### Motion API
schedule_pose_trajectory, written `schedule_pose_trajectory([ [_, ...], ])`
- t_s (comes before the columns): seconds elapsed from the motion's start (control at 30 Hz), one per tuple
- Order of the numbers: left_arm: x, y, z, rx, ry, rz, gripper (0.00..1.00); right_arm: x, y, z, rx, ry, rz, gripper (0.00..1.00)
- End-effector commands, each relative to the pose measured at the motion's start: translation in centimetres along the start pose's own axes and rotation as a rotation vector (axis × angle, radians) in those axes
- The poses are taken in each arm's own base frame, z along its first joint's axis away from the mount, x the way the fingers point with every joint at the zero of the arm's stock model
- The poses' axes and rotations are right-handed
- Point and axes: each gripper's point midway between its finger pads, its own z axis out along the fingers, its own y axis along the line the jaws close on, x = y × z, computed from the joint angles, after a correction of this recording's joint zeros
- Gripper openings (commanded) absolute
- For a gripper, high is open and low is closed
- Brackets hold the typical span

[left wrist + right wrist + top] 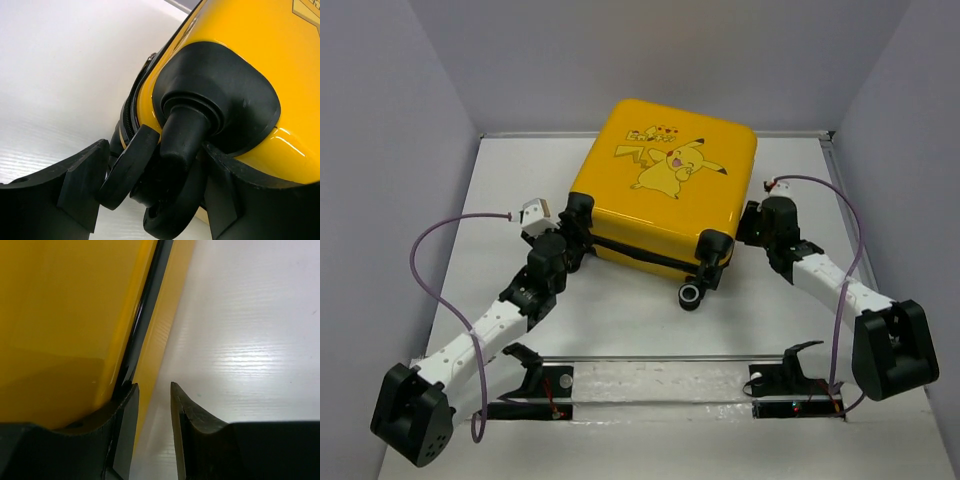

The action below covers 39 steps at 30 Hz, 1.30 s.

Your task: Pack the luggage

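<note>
**Top external view.** The luggage (670, 190) is lying flat and closed on the white table (500, 200), at the middle and toward the far side, with its Pikachu print facing up. The left gripper (575, 225) is sitting at the case's near-left corner. The right gripper (752, 222) is sitting just beside its right side. A black-and-white wheel (692, 296) is jutting out at the near-right corner.

**Left wrist view.** The left gripper (155, 165) is standing wide, its black fingers (80, 185) straddling a black caster (175, 135) on the corner of the luggage (240, 45). Whether the pads are pressing on the caster cannot be told. The zipper trim (131, 107) is running along the yellow shell just left of the caster.

**Right wrist view.** The right gripper (154, 395) is showing a narrow gap. One of its fingers (125, 410) is lying against the zipper trim (145, 315) of the luggage (60, 315). The lower shell's edge and the table (250, 340) are showing in the gap, and the other finger is hanging over the table.
</note>
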Motion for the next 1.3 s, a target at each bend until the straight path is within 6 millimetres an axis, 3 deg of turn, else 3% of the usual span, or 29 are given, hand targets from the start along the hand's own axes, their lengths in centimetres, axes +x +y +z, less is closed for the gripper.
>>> schedule_pose_trajectory([
  [0.0, -3.9, -3.6, -1.8, 0.095, -0.056, -0.049, 0.5, -6.1, 8.0, -2.4, -0.36, -0.17, -0.005, 0.38],
  [0.03, -5.1, -3.8, -2.3, 0.097, -0.077, -0.062, 0.63, -5.0, 7.6, -2.6, -0.355, -0.151, 0.018, 0.38],
  [0.07, -7.2, -5.0, -2.8, 0.125, -0.114, -0.087, 0.87, -5.2, 7.6, -3.7, -0.366, -0.172, 0.028, 0.38],
  [0.1, -8.6, -5.7, -3.2, 0.142, -0.138, -0.093, 0.96, -4.8, 7.4, -4.3, -0.367, -0.177, 0.041, 0.38],
  [0.13, -9.9, -6.2, -3.6, 0.154, -0.159, -0.098, 0.99, -4.4, 7.2, -4.8, -0.37, -0.181, 0.051, 0.37],
  [0.17, -12.5, -7.4, -4.5, 0.183, -0.194, -0.117, 0.99, -2.9, 6.6, -5.0, -0.37, -0.159, 0.065, 0.37],
  [0.23, -14.5, -9.3, -5.5, 0.243, -0.193, -0.115, 0.99, -2.8, 7.1, -7.0, -0.424, -0.188, 0.067, 0.35],
  [0.27, -17.3, -11.0, -6.8, 0.301, -0.225, -0.139, 0.99, -1.4, 6.8, -7.4, -0.44, -0.166, 0.067, 0.27],
  [0.33, -18.5, -13.0, -7.9, 0.385, -0.21, -0.14, 0.99, -1.3, 6.8, -9.2, -0.473, -0.208, 0.072, 0.24],
  [0.37, -17.6, -14.9, -8.4, 0.475, -0.144, -0.13, 0.99, -0.9, 6.7, -9.7, -0.484, -0.214, 0.082, 0.23],
  [0.4, -17.1, -16.2, -8.9, 0.543, -0.104, -0.13, 0.99, 0.7, 6.5, -9.8, -0.498, -0.189, 0.086, 0.14],
  [0.43, -13.9, -18.3, -9.3, 0.647, 0.014, -0.116, 0.99, 0.7, 6.7, -10.8, -0.53, -0.211, 0.092, 0.1],
  [0.47, -12.5, -19.5, -9.7, 0.702, 0.065, -0.102, 0.99, 1.2, 6.8, -11.1, -0.55, -0.207, 0.087, 0.07],
  [0.53, -7.0, -21.1, -10.6, 0.787, 0.214, -0.037, 0.93, 2.9, 6.8, -11.2, -0.583, -0.172, 0.077, 0.07],
  [0.57, -2.2, -22.3, -12.2, 0.86, 0.327, 0.041, 0.82, 3.5, 7.0, -11.5, -0.608, -0.159, 0.075, 0.07],
  [0.67, 4.9, -23.0, -16.1, 0.984, 0.516, 0.107, 0.7, 4.0, 7.0, -11.7, -0.614, -0.151, 0.095, 0.07],
  [0.7, 6.0, -22.8, -16.8, 0.995, 0.55, 0.103, 0.7, 4.1, 6.8, -11.7, -0.612, -0.159, 0.098, 0.07],
  [0.73, 7.0, -23.0, -17.6, 1.026, 0.576, 0.105, 0.72, 4.3, 6.6, -11.6, -0.599, -0.161, 0.105, 0.07],
  [0.77, 8.1, -22.7, -17.8, 1.025, 0.601, 0.11, 0.83, 4.6, 5.8, -11.2, -0.559, -0.172, 0.115, 0.07],
  [0.83, 9.3, -23.2, -18.8, 1.068, 0.638, 0.11, 0.93, 5.6, 5.1, -10.8, -0.532, -0.152, 0.12, 0.08],
  [0.87, 9.4, -23.5, -18.9, 1.077, 0.644, 0.113, 0.99, 5.7, 5.1, -10.8, -0.536, -0.153, 0.12, 0.14],
  [0.93, 10.9, -23.7, -18.4, 1.062, 0.671, 0.156, 0.99, 6.0, 5.1, -10.8, -0.541, -0.142, 0.118, 0.17],
  [1.03, 11.4, -24.5, -17.9, 1.05, 0.676, 0.172, 0.99, 6.7, 5.0, -10.6, -0.535, -0.121, 0.11, 0.18],
  [1.2, 12.4, -26.1, -17.9, 1.084, 0.691, 0.172, 0.99, 6.5, 4.3, -10.5, -0.501, -0.138, 0.122, 0.47],
  [1.27, 12.3, -26.7, -17.7, 1.087, 0.685, 0.172, 0.99, 6.5, 4.2, -10.4, -0.495, -0.146, 0.119, 0.54],
])
